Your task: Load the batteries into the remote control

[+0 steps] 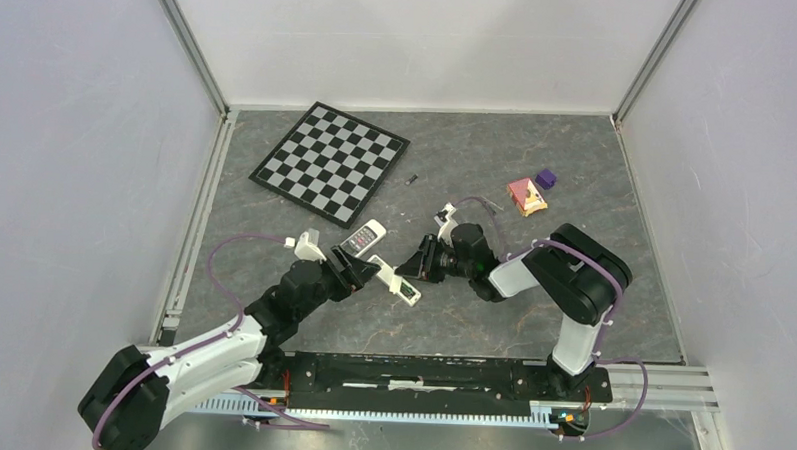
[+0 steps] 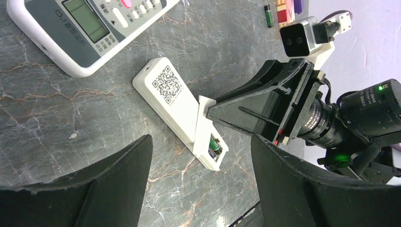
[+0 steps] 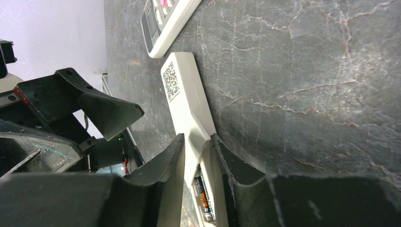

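The slim white remote control (image 1: 408, 293) (image 2: 171, 94) (image 3: 182, 94) lies face down between the arms, QR label up. Its battery bay is open at the near end. Two batteries (image 3: 202, 198) (image 2: 214, 146) lie inside, one with green wrap. A white cover flap (image 2: 203, 124) stands tilted at the bay's edge. My right gripper (image 1: 415, 270) (image 3: 197, 146) is closing on the raised edge of the cover flap. My left gripper (image 1: 365, 271) (image 2: 201, 189) hangs open just above the table beside the remote, holding nothing. One loose battery (image 1: 412, 178) (image 2: 268, 15) lies farther back.
A larger white remote with display and buttons (image 1: 362, 239) (image 2: 90, 23) (image 3: 163, 21) lies just beyond the slim one. A chessboard (image 1: 330, 163) sits at the back left. Small pink, yellow and purple blocks (image 1: 531, 193) lie at the back right.
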### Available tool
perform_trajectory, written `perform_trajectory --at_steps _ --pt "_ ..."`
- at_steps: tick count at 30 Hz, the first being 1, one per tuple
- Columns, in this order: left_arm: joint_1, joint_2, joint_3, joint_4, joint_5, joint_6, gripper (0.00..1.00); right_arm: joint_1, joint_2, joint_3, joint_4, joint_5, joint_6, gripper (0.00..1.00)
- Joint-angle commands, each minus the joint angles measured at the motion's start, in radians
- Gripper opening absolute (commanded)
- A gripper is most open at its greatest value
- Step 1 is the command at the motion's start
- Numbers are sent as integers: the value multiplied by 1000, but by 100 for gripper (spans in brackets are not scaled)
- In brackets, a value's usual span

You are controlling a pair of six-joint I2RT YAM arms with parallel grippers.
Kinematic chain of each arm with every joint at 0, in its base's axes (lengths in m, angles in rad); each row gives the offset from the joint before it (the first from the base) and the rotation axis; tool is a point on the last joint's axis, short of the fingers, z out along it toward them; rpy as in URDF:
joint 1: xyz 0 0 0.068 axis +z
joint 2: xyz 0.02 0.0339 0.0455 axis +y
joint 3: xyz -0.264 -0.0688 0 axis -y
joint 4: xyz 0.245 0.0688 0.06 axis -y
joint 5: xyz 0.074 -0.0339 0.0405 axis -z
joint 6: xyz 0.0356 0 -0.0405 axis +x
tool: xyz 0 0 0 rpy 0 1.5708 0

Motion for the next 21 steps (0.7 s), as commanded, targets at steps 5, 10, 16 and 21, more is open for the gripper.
perform_trajectory --at_steps 5,10,16,21 --pt "3 -26 15 -15 -31 41 82 -4 28 17 68 17 -9 22" --pt "3 -37 16 -28 -33 43 82 -7 16 10 105 32 7 8" --pt "3 -51 18 -34 -31 45 82 -14 -20 21 139 33 28 0" --pt "3 -57 29 -29 -14 53 83 -20 -61 24 175 16 64 0"
